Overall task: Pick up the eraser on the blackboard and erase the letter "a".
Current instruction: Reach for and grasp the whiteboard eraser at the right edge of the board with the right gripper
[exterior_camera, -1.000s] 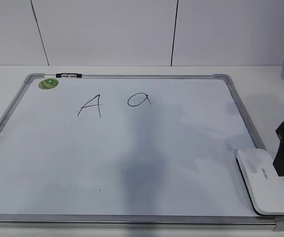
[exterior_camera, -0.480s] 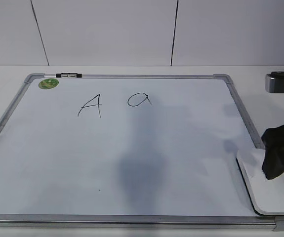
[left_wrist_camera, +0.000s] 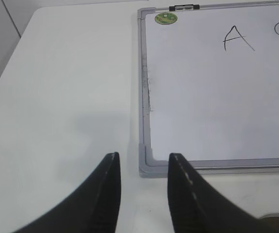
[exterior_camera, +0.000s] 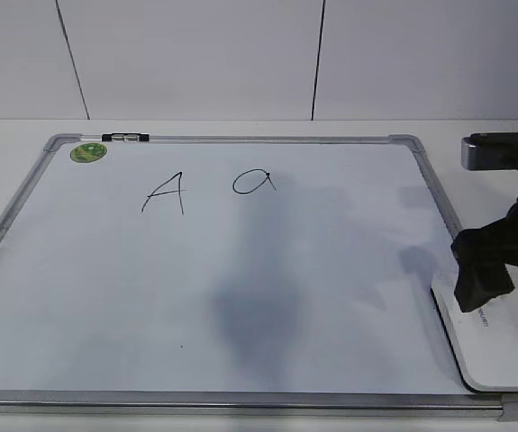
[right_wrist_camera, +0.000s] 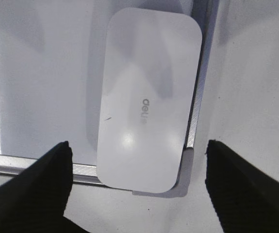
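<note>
The blackboard (exterior_camera: 240, 288) is a white board with a silver-grey frame, flat on the table. The white eraser (exterior_camera: 488, 346) lies on its near right corner; in the right wrist view (right_wrist_camera: 146, 102) it shows small grey lettering. The small black letter "a" (exterior_camera: 253, 183) is written near the board's far edge, right of a capital "A" (exterior_camera: 166, 193). My right gripper (right_wrist_camera: 138, 148) is open, above the eraser, its fingers either side of the eraser's near end; in the exterior view (exterior_camera: 497, 265) it hides the eraser's far end. My left gripper (left_wrist_camera: 144, 158) is open and empty over the board's corner (left_wrist_camera: 146, 162).
A round green sticker (exterior_camera: 88, 152) and a small marker clip (exterior_camera: 125, 138) sit at the board's far left corner. The white table (left_wrist_camera: 61, 97) lies left of the board. A tiled white wall (exterior_camera: 240, 54) stands behind.
My right gripper has moved left and forward from beside the eraser to over its far end. The eraser and the letters have not moved.
</note>
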